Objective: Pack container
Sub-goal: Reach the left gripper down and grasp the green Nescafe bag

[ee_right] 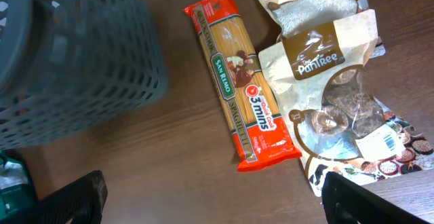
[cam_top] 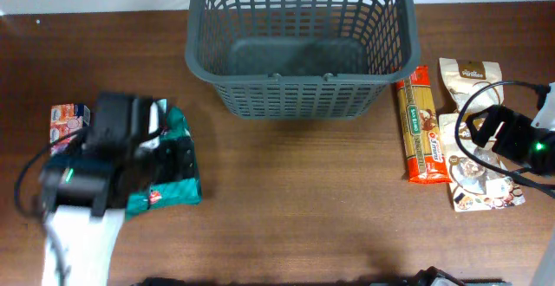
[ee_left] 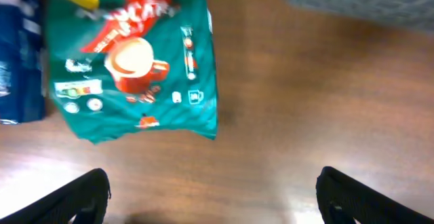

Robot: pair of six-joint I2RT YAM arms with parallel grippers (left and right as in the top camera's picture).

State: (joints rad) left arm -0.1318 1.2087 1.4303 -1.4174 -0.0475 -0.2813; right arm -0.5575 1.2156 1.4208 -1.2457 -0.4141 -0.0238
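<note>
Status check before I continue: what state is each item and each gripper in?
container: upright, empty.
green coffee packet: flat on the table, not gripped.
spaghetti packet: flat on the table beside the container, not packed.
Pantree pouches: lying overlapped on the table, not packed.
left gripper: open, holding nothing.
right gripper: open, holding nothing.
</note>
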